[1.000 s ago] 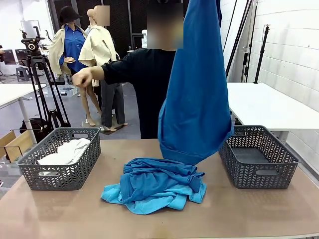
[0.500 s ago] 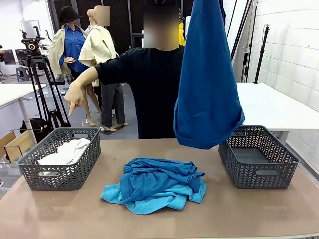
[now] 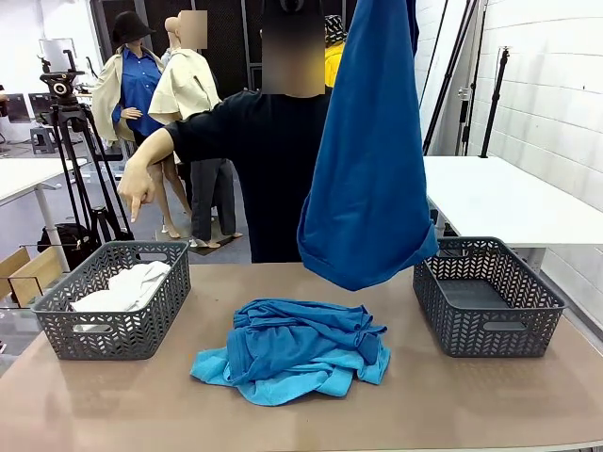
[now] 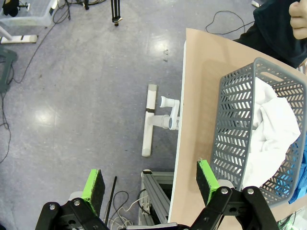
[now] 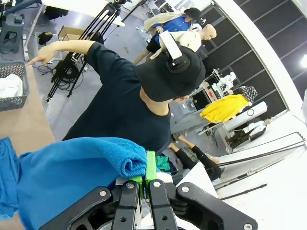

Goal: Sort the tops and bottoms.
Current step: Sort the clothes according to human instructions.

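Royal-blue shirt, clenched in my right gripper, has swung back leftward beneath it; person's hand now points down at the basket far to its left, likely destination.

Two grey baskets, one white shirt, one hanging royal-blue shirt, one heap of blue shirts

Behind your counter stands a white brick wall on the right, with a white table before it. A camera tripod stands at left on the glossy grey floor.
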Action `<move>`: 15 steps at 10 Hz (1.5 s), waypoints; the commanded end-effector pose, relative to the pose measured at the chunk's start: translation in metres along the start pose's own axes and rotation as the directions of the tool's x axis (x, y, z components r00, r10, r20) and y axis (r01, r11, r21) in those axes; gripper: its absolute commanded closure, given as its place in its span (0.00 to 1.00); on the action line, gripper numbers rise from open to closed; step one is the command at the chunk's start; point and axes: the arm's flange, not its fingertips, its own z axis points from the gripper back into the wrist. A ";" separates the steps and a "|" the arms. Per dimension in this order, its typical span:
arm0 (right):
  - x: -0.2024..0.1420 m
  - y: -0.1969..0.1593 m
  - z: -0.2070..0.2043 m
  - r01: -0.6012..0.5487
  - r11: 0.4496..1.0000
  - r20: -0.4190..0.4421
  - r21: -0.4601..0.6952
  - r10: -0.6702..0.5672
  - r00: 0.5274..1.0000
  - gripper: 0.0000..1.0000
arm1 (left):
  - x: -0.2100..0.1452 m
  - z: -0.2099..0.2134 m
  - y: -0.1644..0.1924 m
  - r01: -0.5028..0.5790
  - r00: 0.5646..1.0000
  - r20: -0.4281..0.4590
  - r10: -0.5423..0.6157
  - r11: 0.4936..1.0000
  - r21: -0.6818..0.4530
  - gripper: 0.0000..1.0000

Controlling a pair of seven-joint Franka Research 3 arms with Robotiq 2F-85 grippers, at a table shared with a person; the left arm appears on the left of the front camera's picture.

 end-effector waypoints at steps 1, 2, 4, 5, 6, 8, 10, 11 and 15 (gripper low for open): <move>0.000 0.001 0.003 -0.010 1.000 0.002 -0.008 0.010 1.000 1.00 | -0.001 0.001 0.000 0.005 1.000 -0.005 -0.004 1.000 0.011 0.00; 0.000 0.001 0.003 -0.010 1.000 0.002 -0.008 0.010 1.000 1.00 | -0.001 0.001 0.000 0.005 1.000 -0.005 -0.004 1.000 0.011 0.00; 0.000 0.001 0.003 -0.010 1.000 0.002 -0.008 0.010 1.000 1.00 | -0.001 0.001 0.000 0.005 1.000 -0.005 -0.004 1.000 0.011 0.00; 0.000 0.001 0.003 -0.010 1.000 0.002 -0.008 0.010 1.000 1.00 | -0.001 0.001 0.000 0.005 1.000 -0.005 -0.004 1.000 0.011 0.00; 0.000 0.001 0.003 -0.010 1.000 0.002 -0.008 0.010 1.000 1.00 | -0.001 0.001 0.000 0.005 1.000 -0.005 -0.004 1.000 0.011 0.00; 0.032 -0.007 -0.031 -0.042 0.999 0.001 0.033 0.042 0.999 1.00 | -0.001 0.001 0.000 0.005 1.000 -0.005 -0.004 1.000 0.011 0.00; 0.100 -0.028 -0.094 -0.116 0.992 0.035 0.051 0.114 0.993 1.00 | -0.001 0.001 0.000 0.005 1.000 -0.005 -0.004 1.000 0.011 0.00; 0.138 -0.038 -0.126 -0.135 0.990 0.071 0.040 0.131 0.989 1.00 | -0.001 0.001 0.000 0.005 1.000 -0.005 -0.004 1.000 0.011 0.00; 0.275 -0.026 -0.241 -0.150 0.983 0.177 0.105 0.130 0.976 1.00 | -0.001 0.001 0.000 0.005 1.000 -0.005 -0.004 1.000 0.011 0.00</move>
